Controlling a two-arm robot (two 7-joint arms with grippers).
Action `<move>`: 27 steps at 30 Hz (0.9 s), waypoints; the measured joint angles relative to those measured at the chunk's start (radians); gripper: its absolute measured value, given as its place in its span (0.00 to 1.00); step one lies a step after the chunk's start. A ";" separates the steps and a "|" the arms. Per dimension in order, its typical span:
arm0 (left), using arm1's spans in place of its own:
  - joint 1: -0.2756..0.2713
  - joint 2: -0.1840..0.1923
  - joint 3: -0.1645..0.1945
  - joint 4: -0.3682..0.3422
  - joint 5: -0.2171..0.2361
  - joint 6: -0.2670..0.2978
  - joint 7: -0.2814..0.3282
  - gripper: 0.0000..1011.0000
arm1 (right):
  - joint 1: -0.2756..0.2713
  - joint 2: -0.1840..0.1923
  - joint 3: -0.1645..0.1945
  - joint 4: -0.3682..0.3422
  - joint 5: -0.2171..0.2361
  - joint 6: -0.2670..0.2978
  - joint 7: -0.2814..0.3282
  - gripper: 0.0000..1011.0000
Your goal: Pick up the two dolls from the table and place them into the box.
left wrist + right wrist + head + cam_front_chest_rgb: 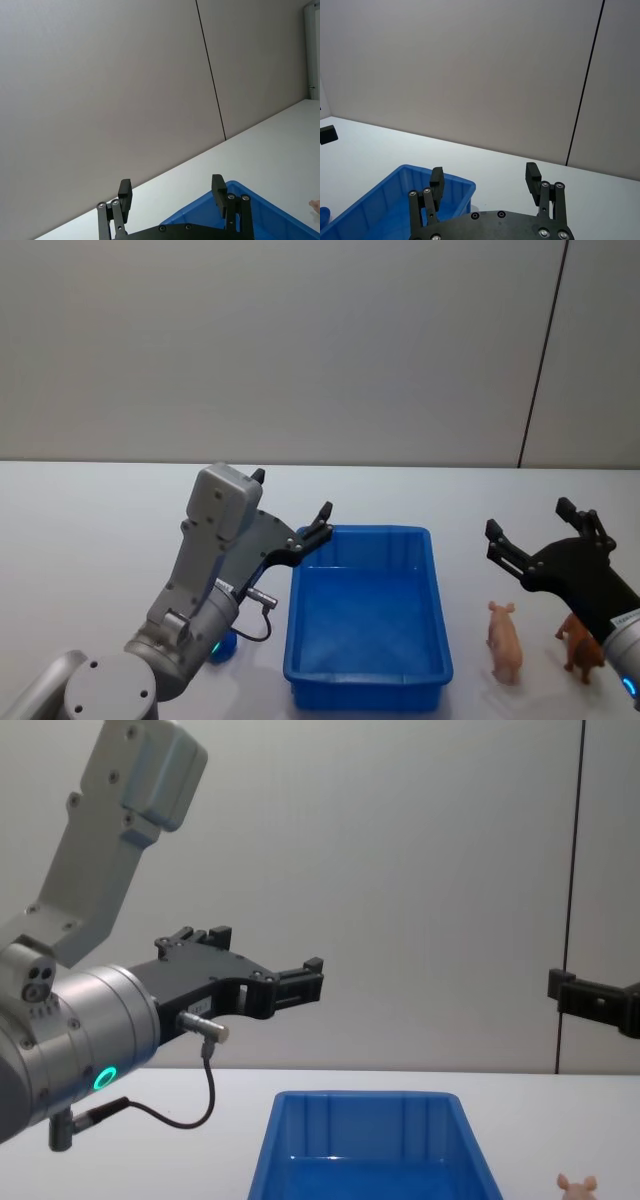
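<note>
The blue box sits mid-table, nothing visible inside it. A pale pink pig doll stands upright just right of it. A small deep blue doll lies left of the box, mostly hidden behind my left arm. My left gripper hovers open over the box's far left corner, holding nothing; its wrist view shows the open left gripper above the box rim. My right gripper is open and empty, raised beyond the pig. The chest view shows the left gripper well above the box.
A brown animal figure stands right of the pig, under my right arm. The white table stretches bare to the left and behind the box. A grey wall with a dark vertical seam rises behind.
</note>
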 joint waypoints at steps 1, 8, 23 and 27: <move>0.000 0.000 0.000 0.000 0.000 0.000 0.000 0.99 | 0.000 0.000 0.000 0.000 0.000 0.000 0.000 0.99; 0.000 0.000 0.000 0.000 0.000 0.000 0.000 0.99 | 0.000 0.000 0.000 0.000 0.000 0.000 0.000 0.99; 0.000 0.000 0.000 0.000 0.000 0.000 0.000 0.99 | 0.003 0.028 0.025 0.022 0.011 0.056 0.019 0.99; 0.000 0.000 0.000 0.000 0.000 0.000 0.000 0.99 | 0.002 0.040 0.034 0.030 0.015 0.086 0.029 0.99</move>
